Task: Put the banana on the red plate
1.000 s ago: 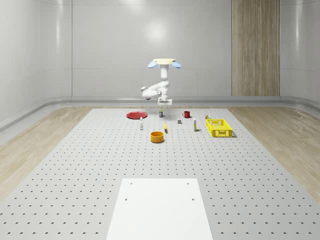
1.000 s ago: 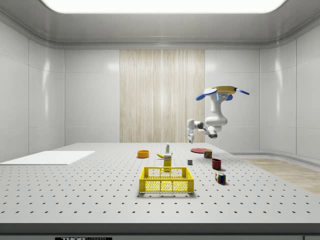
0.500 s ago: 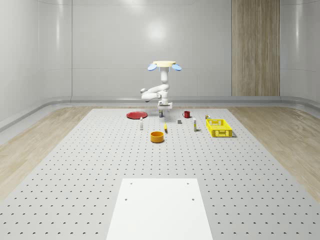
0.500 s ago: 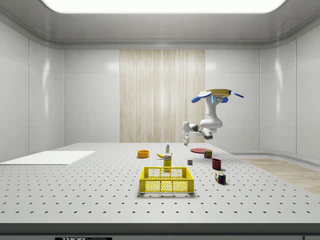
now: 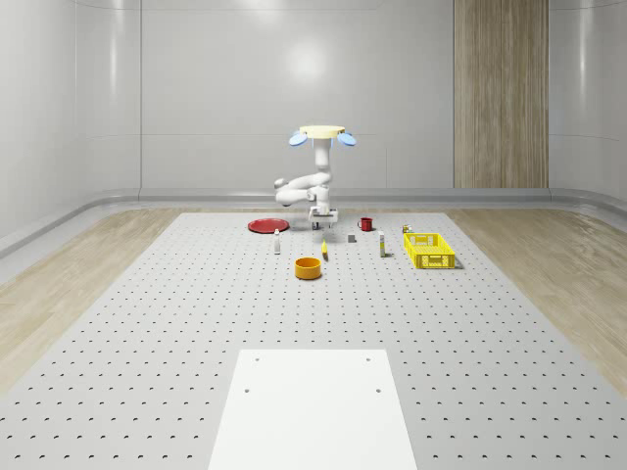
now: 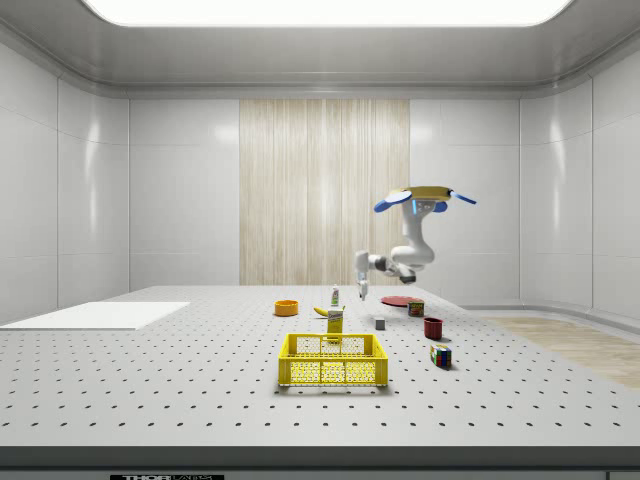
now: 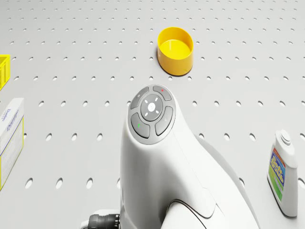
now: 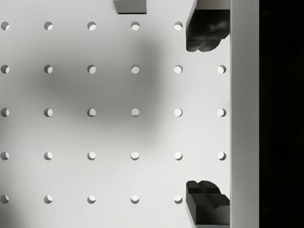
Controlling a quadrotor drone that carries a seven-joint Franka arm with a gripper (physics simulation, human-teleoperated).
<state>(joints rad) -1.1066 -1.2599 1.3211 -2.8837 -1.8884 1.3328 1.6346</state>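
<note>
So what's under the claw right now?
Bare perforated table with the arm's shadow on it; the open claw holds nothing. A small grey block lies at the edge. No banana there. The drone hovers above.

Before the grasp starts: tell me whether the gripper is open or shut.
Open. In the wrist view the gripper has its two dark fingertips far apart, with bare perforated table between them and nothing held.
</note>
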